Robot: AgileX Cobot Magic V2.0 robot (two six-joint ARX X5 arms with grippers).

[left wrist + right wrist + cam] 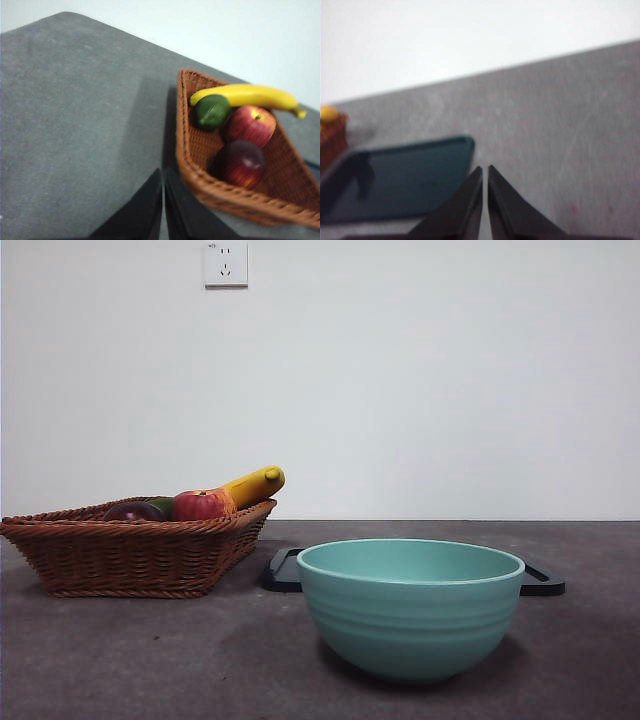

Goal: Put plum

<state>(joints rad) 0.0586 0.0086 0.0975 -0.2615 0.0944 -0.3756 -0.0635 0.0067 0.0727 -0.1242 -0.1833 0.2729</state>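
One plum [241, 163], apple [250, 124], lime [212, 111], banana [247, 95] in basket [240, 200]; both tools pressed together

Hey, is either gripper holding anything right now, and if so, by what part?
Nothing is held. The left gripper and right gripper are both shut on nothing, and the plum lies in the basket.
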